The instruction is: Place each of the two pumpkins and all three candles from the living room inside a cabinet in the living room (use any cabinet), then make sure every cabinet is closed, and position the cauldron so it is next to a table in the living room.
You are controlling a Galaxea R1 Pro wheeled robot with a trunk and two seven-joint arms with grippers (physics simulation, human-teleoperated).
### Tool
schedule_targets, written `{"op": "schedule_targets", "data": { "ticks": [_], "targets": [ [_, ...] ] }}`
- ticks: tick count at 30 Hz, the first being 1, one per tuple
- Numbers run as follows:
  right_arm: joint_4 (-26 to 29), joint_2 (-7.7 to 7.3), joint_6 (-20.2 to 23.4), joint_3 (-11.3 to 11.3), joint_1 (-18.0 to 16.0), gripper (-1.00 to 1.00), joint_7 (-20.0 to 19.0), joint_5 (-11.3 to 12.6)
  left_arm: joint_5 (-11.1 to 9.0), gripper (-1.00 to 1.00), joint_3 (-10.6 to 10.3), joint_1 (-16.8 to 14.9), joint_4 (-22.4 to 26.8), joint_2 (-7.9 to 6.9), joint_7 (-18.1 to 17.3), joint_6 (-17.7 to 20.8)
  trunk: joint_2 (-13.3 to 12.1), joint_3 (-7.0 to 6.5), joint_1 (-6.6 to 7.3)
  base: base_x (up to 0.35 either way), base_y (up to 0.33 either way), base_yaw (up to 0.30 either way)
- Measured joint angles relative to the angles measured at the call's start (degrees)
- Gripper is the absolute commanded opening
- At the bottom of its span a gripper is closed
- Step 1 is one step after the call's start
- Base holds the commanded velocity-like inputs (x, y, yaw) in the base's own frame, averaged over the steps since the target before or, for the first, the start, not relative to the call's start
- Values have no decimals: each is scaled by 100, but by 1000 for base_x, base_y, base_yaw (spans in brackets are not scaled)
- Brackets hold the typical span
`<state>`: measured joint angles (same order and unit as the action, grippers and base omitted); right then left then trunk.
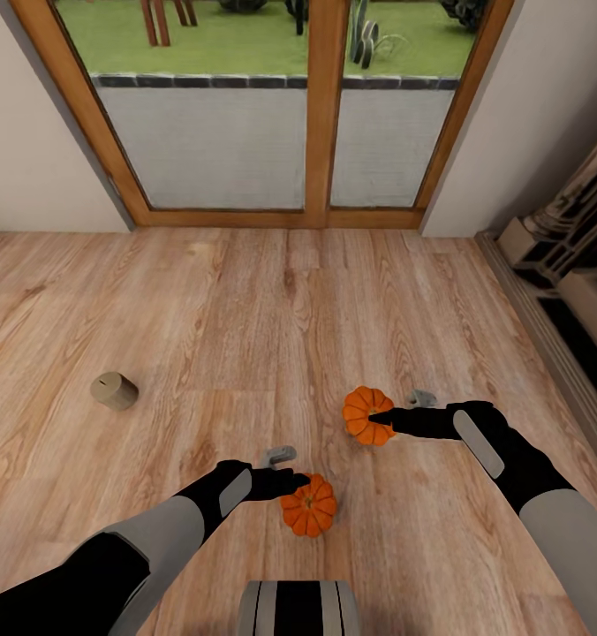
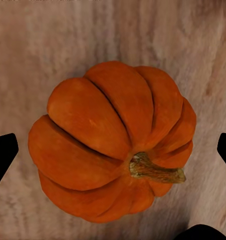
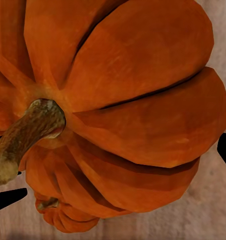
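Head view showed a wide plank floor (image 1: 245,309) running up to a glass patio door (image 1: 272,132) at twelve o'clock, with both arms reaching down over it. Largest of the task's things were two pumpkins. The nearer pumpkin (image 1: 309,505) lay on the floor at about six o'clock, with the left gripper (image 1: 291,484) at its ten o'clock edge. In the left wrist view this pumpkin (image 2: 113,145) sat between two dark fingertips (image 2: 2,155) that stood spread, one to each side, not touching it. The farther pumpkin (image 1: 366,415) sat toward four o'clock, with the right gripper (image 1: 382,419) upon it; in the right wrist view it (image 3: 118,110) loomed very close, and whether those jaws were pinching it I could not tell.

Both pumpkins looked firm, light and ribbed, probably a little slippery on the rounded flanks; a hold across the widest part, pads settled into opposite grooves, seemed safer than the thin stem.

Smallest, a candle (image 1: 115,389) lay on the floor at nine o'clock, well apart from both.
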<state>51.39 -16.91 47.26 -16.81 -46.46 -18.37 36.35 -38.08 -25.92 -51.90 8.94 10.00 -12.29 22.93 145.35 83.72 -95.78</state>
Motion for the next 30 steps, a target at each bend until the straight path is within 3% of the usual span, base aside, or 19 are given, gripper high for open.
{"op": "schedule_targets", "data": {
  "ticks": [15,30],
  "targets": [
    [-1,1,0,-6,0,-100,9,-9,1,100,-3,1,-22,0,0,0,0,0,0,0,0,0],
    [-1,0,9,-11,1,-100,4,-14,29,100,-3,6,-102,0,0,0,20,332,-39,0,0,0]
  ]
}}
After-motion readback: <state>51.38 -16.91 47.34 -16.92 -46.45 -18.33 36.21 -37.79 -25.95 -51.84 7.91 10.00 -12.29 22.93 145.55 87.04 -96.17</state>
